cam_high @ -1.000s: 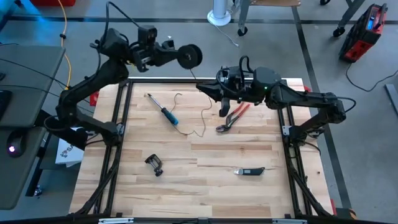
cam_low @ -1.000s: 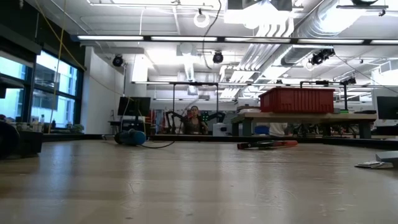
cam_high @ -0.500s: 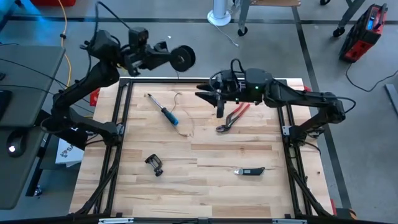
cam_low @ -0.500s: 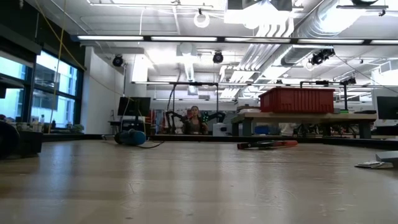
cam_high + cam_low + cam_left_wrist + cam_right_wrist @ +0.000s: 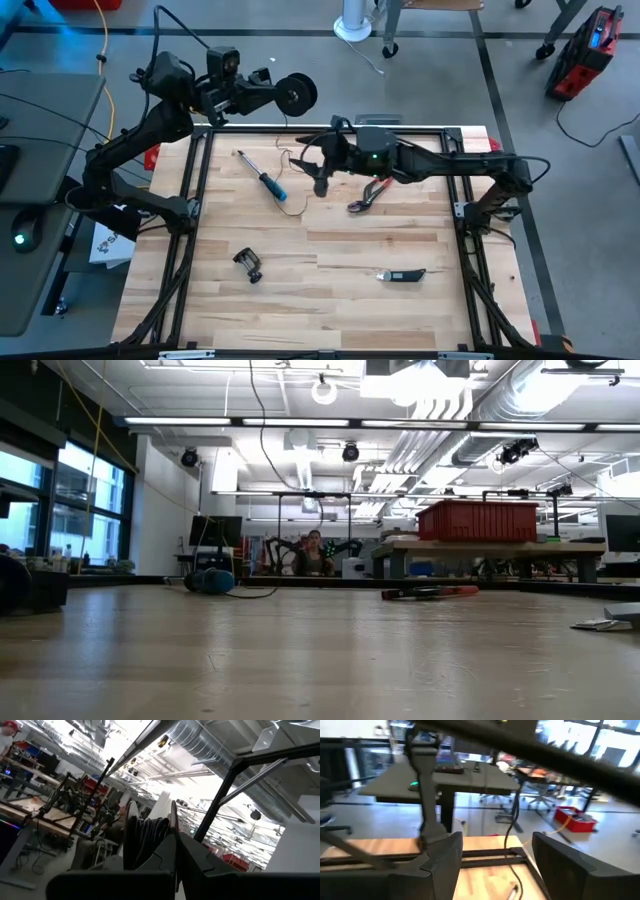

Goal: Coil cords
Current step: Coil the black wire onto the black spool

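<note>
The small round black reel (image 5: 298,95) hangs beyond the table's far edge with my left gripper (image 5: 272,93) shut on it. The left wrist view shows the reel (image 5: 150,837) edge on, dark cord wound between its two discs. The thin dark cord (image 5: 296,190) lies slack in loops on the wood near the far side. My right gripper (image 5: 318,172) is open above the table, just right of those loops. In the right wrist view a thin cord (image 5: 512,820) hangs between its spread fingers, apart from both. My left gripper pinches the reel between its two shut fingers at the disc edge (image 5: 172,827) nearest the gripper. The fingers come from the table's left, slanting a little upward. The reel is lifted clear, past the table's far edge.
A blue-handled screwdriver (image 5: 263,179) lies left of the cord and red pliers (image 5: 375,187) right of it. A black clamp (image 5: 248,264) and a dark folding knife (image 5: 402,274) lie nearer the front. The black frame rails (image 5: 196,170) border the table.
My right gripper has opened, rolled at the wrist, sunk and travelled toward the table's left, from above the pliers to beside the cord. My left gripper has drawn the reel slightly toward the left. The slack cord on the wood has shifted left.
</note>
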